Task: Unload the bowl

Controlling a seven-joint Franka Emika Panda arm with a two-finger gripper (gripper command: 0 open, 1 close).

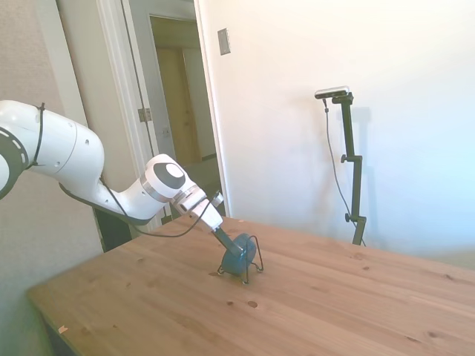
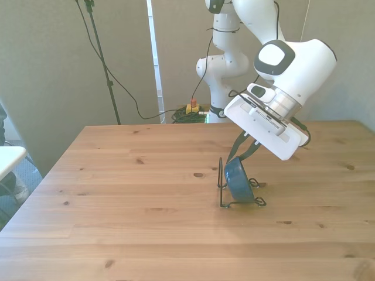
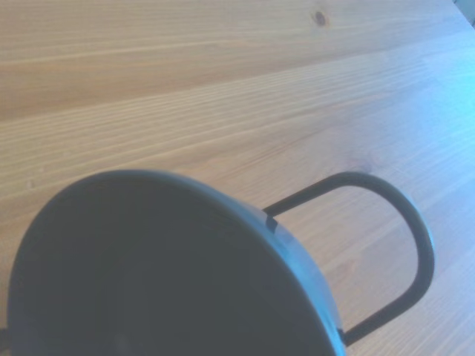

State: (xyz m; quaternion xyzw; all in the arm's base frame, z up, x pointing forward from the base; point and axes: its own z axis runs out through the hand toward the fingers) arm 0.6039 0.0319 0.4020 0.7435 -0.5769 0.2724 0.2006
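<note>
Wooden table [image 2: 117, 175] w/ bowl [image 2: 239, 180] on edge in wire rack [image 2: 223, 186].

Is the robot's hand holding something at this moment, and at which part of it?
It cannot be told for sure. The hand is at the upper rim of the small teal-blue bowl, which stands on edge in the thin black wire rack, but a closed grip is not visible.

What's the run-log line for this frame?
phase: grasp | small teal-blue bowl: on edge in thin black wire rack | gripper: at bowl rim | wooden table
</note>
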